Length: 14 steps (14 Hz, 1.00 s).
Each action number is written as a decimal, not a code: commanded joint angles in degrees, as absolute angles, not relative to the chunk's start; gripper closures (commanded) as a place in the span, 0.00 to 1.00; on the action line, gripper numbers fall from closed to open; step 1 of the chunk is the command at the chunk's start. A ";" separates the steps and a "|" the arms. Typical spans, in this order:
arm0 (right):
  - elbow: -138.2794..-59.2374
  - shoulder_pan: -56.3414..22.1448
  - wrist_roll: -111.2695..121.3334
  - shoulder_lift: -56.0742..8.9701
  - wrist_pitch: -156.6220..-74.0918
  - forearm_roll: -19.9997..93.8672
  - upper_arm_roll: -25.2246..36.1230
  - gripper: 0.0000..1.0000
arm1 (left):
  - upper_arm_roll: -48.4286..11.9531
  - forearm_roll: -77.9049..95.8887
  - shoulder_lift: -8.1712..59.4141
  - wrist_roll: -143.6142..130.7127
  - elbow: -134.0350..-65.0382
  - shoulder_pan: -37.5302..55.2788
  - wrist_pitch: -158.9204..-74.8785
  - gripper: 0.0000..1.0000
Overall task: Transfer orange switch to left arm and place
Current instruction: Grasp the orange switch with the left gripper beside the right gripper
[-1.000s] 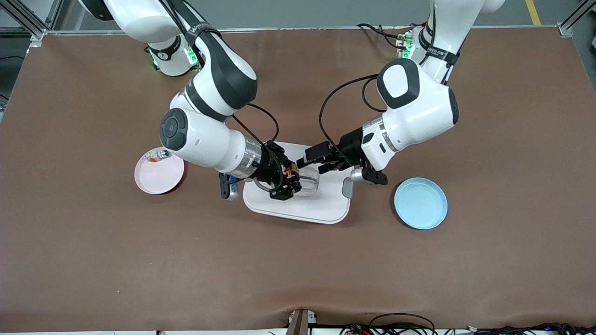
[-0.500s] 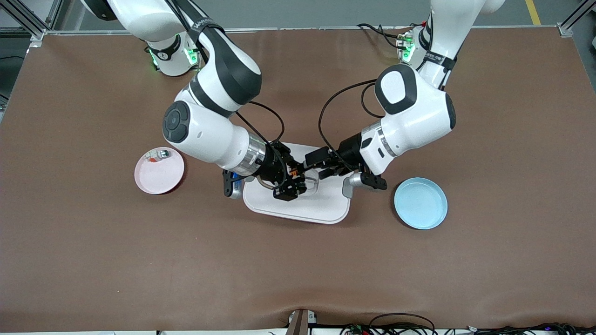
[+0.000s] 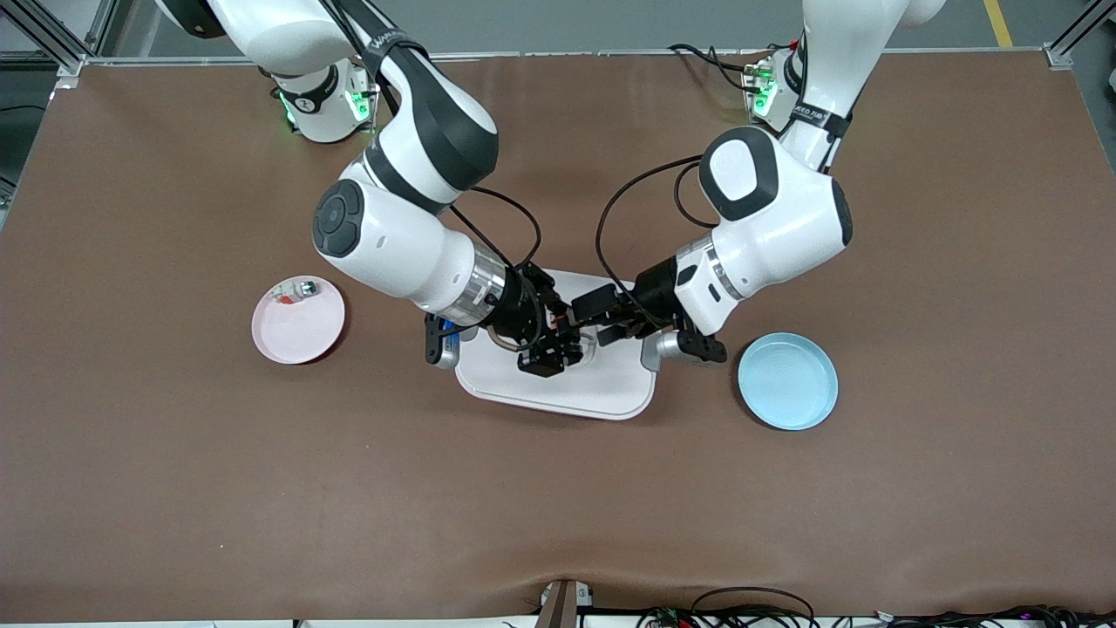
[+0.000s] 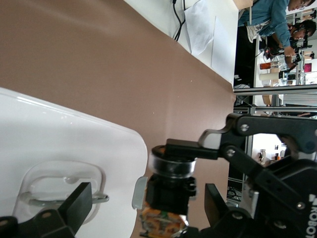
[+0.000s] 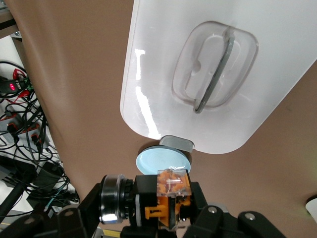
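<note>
Both grippers meet in the air over the white box (image 3: pixel 602 384), above its clear lid handle (image 5: pixel 215 72). My right gripper (image 5: pixel 148 214) is shut on the orange switch (image 5: pixel 166 198), a small black body with a silver ring at one end and an orange block at the other. My left gripper (image 4: pixel 146 202) is open. Its two fingers (image 4: pixel 75 204) stand on either side of the orange switch (image 4: pixel 168 193) without touching it. In the front view the switch is mostly hidden between the right gripper (image 3: pixel 558 338) and the left gripper (image 3: pixel 588 324).
A pink plate (image 3: pixel 298 330) with small parts (image 3: pixel 296 290) at its rim lies toward the right arm's end. A blue plate (image 3: pixel 787 384) lies toward the left arm's end, beside the box's grey latch (image 3: pixel 652 352).
Both arms have closed in on each other over the box. The right gripper carried the switch toward the left gripper, whose open fingers now flank it.
</note>
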State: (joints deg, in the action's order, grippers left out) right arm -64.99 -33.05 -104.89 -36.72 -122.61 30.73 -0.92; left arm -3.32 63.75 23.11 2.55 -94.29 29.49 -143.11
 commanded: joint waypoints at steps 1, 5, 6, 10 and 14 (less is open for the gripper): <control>-62.14 -33.84 -106.70 -38.41 -124.10 32.08 -0.44 1.00 | -3.16 65.39 24.43 4.13 -92.20 30.50 -144.14 0.00; -61.70 -33.93 -106.96 -39.29 -125.77 32.17 -0.53 1.00 | -3.16 65.30 24.43 4.13 -92.20 30.59 -144.23 0.00; -61.70 -33.93 -106.79 -39.29 -125.77 32.17 -0.53 1.00 | -3.16 65.30 24.43 4.13 -92.20 30.59 -144.23 0.00; -61.52 -33.84 -106.79 -39.37 -125.77 32.17 -0.88 1.00 | -3.16 64.95 24.43 5.53 -92.20 30.50 -144.23 0.33; -61.52 -33.66 -106.79 -39.37 -125.77 32.17 -1.14 1.00 | -3.16 64.86 24.52 9.05 -92.55 30.41 -144.23 0.53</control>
